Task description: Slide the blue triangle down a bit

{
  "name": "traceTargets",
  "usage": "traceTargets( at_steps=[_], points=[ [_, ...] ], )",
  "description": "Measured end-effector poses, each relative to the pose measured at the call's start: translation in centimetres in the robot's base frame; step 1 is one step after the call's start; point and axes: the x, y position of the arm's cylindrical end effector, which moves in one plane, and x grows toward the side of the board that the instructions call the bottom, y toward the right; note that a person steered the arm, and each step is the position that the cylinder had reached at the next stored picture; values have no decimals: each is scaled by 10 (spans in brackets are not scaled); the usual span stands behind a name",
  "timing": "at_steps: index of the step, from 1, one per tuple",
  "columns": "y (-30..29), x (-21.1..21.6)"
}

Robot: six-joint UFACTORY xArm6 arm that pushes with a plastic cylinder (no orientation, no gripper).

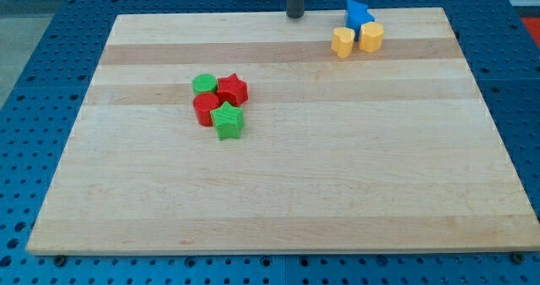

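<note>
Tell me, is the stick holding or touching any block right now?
No. My tip touches nothing; it sits at the view's top edge, left of the blue triangle.

A lab bench: a wooden tabletop (287, 192) sits on a blue perforated mounting plate (34, 83).

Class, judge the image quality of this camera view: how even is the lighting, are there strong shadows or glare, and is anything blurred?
In the camera view, lighting is soft and even; the wooden board shows no glare. The blue triangle and green star cast only faint shadows and look sharp. My tip, at the view's top edge left of the triangle, is slightly soft-edged.
</note>
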Motion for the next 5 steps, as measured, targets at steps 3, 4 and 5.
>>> traceTargets(
  at_steps=[3,4,5],
  points=[
    [94,1],
    [113,3],
    [113,10]
  ],
)
